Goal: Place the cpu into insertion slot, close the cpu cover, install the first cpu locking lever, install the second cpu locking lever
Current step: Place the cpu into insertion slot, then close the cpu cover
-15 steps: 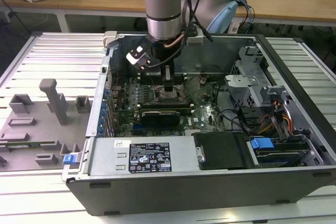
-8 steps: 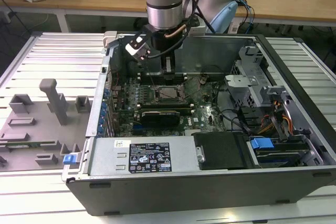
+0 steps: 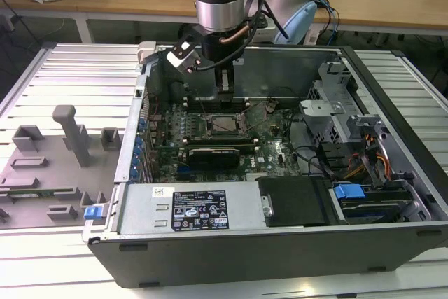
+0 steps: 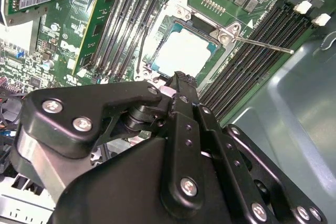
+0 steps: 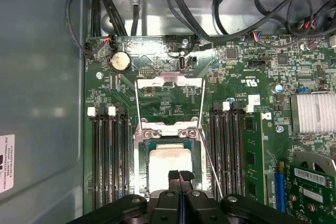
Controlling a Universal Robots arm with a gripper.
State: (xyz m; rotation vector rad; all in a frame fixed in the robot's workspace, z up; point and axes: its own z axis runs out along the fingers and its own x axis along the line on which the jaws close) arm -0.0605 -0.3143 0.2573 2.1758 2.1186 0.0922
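1. Hovering just over one edge of the cpu (image 5: 169, 161), the gripper (image 5: 179, 176) has its fingertips pressed together with nothing between them. In the exterior view it hangs inside the open computer case (image 3: 140, 211), directly above the socket.
2. The cpu lies flat in the insertion slot (image 5: 144, 142), pale top up, between two banks of memory slots (image 5: 107, 156).
3. The cpu cover (image 5: 168, 81) appears to stand open. It shows as a thin silver frame rising from the slot's hinge edge, with the green motherboard (image 5: 247, 77) visible through its window. One locking lever (image 4: 262, 44) juts out to the side as a bare rod, unlatched.
4. Seating risk: whether the chip sits fully square in the slot cannot be told. If it is skewed, pressure from the cover would likely bend the pin field beneath.
5. Contact risk: the closed fingertips are very near the chip. A descent slightly off line could strike its top or nudge it out of register.
6. Cover risk: so thin a frame gives little to push on. The fingertips could slip off its rim or through its window, and the frame might then spring back or drop hard.
7. Lever risk: the free rod lies close beside the fingers and could be snagged or trapped under the cover.
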